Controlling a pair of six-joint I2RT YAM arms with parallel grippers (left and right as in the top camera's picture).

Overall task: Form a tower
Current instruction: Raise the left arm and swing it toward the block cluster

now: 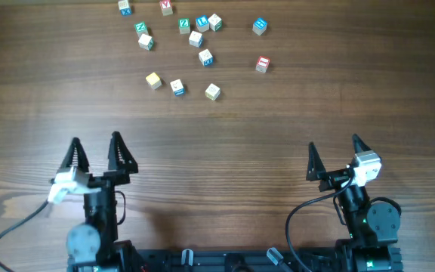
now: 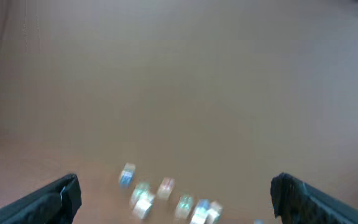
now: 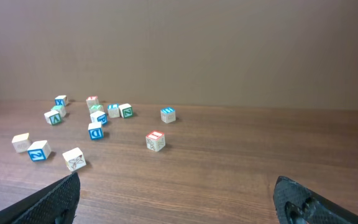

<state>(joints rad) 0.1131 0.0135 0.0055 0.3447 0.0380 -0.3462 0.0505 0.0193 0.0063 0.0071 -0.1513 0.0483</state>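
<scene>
Currently no tower stands: yellow-faced cube [image 1: 153, 80] lies far and right of the empty, wide-splayed left gripper [image 1: 95, 143], red-faced cube [image 1: 262, 63] far and left of the likewise empty, splayed right gripper [image 1: 333, 143]

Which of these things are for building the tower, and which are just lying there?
For the tower: yellow-faced cube, red-faced cube, probably the other loose letter cubes too (nothing is stacked yet), left gripper and right gripper, both open.
Just there: wooden table, cables by the arms.
</scene>
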